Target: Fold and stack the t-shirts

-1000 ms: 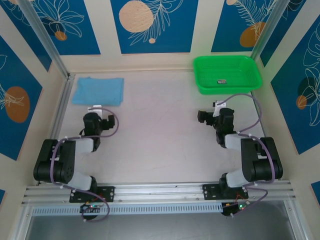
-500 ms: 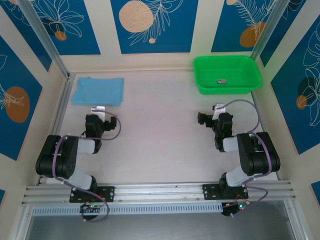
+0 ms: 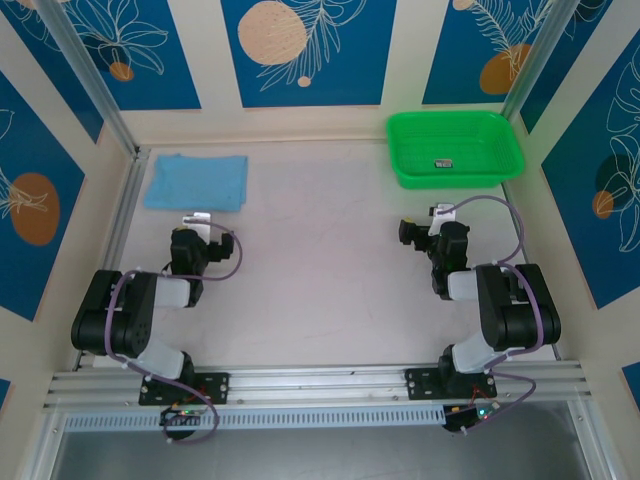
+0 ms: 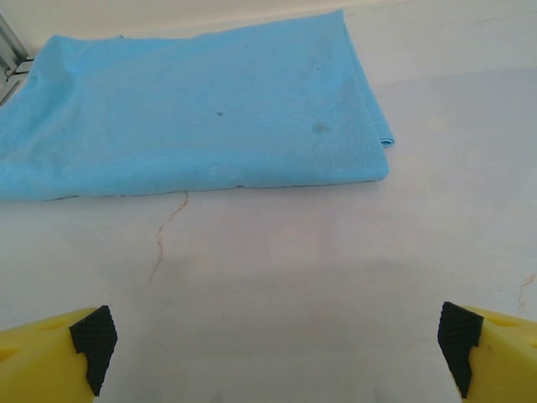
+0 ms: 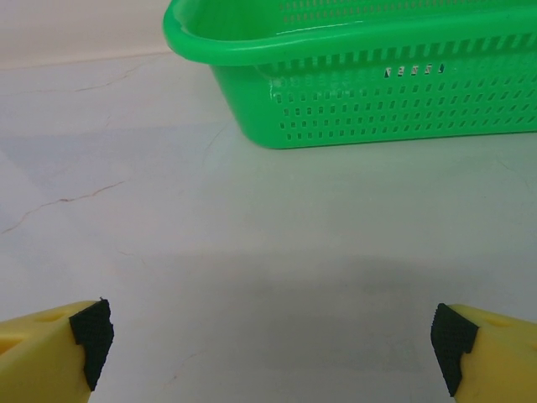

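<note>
Surface (image 3: 320, 280) holds a green basket (image 3: 455, 150) at its far right corner and a folded sky-blue t-shirt (image 3: 196, 182) at far left. The left gripper (image 4: 277, 336) faces the shirt, the right gripper (image 5: 273, 336) the basket, both jaws spread wide and empty.

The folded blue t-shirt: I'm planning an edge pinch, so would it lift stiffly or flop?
Likely floppy: the t-shirt is thin cloth lying flat in soft layers, so a pinched edge would probably sag and unfold. It looks light. Pushed, it would probably bunch rather than slide on the table.
</note>
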Controlling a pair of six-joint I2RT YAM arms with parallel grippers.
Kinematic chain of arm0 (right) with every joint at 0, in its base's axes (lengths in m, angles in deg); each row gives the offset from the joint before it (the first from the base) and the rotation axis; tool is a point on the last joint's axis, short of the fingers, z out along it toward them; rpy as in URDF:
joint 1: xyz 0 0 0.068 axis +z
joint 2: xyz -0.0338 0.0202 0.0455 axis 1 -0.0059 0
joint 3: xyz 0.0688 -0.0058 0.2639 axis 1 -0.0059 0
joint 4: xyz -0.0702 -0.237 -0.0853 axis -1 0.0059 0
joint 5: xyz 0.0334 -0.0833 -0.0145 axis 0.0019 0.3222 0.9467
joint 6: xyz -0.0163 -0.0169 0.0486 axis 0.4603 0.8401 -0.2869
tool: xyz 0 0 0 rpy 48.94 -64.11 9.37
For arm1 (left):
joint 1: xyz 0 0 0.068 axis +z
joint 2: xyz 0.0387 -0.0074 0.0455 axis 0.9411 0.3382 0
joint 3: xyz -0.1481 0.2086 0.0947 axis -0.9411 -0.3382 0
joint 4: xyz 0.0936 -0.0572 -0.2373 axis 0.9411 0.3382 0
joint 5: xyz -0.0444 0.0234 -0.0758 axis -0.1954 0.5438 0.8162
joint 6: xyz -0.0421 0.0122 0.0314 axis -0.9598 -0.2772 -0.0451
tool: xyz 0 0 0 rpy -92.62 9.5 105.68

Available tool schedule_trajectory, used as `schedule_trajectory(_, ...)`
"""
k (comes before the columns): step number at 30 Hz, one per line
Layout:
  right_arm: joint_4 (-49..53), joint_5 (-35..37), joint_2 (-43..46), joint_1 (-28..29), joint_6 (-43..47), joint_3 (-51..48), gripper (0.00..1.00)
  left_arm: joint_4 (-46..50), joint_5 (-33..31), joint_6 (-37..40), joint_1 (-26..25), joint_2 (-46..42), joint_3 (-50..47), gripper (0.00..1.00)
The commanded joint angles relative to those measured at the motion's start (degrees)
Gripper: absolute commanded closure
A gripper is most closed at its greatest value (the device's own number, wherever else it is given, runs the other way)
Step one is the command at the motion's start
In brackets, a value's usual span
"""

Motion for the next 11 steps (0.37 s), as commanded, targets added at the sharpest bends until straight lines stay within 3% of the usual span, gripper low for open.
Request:
schedule_trajectory(1,-0.58,0.78,0.28,0.3,-0.11,0.11,0.01,-0.88,1.44,0.48,0.34,0.04,0.68,0.0)
schedule_trajectory(11,-0.09,-1.32,0.23,0.03,0.37,0.38,0.01,-0.89,1.38,0.42,0.34,0.04,0.68,0.0)
